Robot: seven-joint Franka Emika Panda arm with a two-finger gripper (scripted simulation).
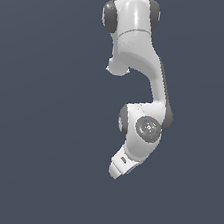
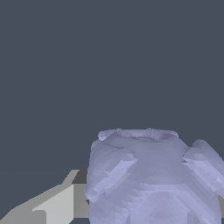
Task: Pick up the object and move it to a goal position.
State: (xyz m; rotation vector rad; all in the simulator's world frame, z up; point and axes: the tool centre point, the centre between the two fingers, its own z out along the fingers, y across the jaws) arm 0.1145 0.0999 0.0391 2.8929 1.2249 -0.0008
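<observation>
filling the lower right of the wrist view, the lavender object bears no writing; jaws' state cannot be told.

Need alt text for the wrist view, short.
A pale lavender-blue faceted lump, the object to be moved, fills the lower right of the frame at very close range, with a flat ring-like rim on top. One grey-white finger of the hand shows beside it; everything else is plain dark blue-grey background.

Matt faceted lavender object; glossy white arm.
</observation>
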